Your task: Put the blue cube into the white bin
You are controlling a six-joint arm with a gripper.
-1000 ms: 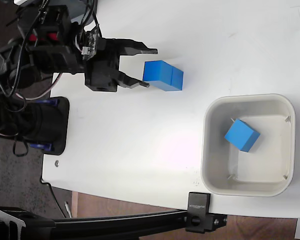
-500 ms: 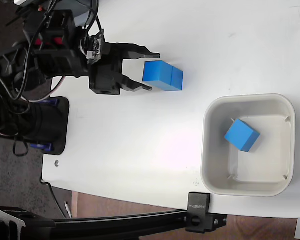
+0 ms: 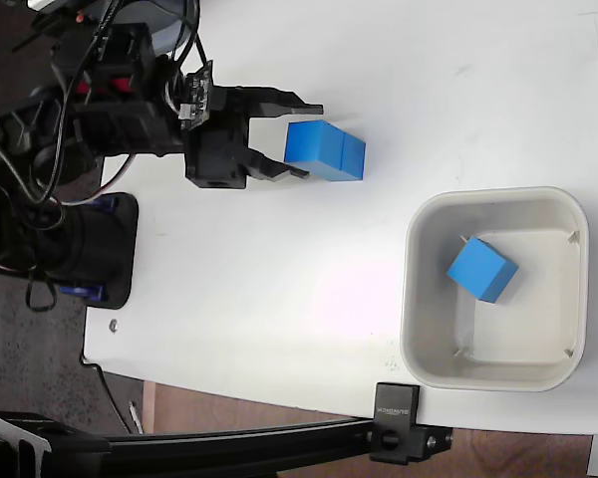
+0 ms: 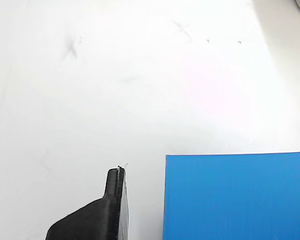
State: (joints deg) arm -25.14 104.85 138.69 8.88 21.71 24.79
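Two blue cubes [image 3: 325, 150] stacked one on top of the other on the white table [image 3: 279, 289], just ahead of the gripper [image 3: 307, 138].
Jaws spread wide, holding nothing, fingertips reaching the stack's left edge, one above and one below in the fixed view. In the wrist view, one black finger [image 4: 107, 210] just left of the blue face [image 4: 234, 196], a narrow gap between. Third blue cube [image 3: 481, 269] well off to the gripper's front and lower right, tilted inside the white bin [image 3: 413, 299].
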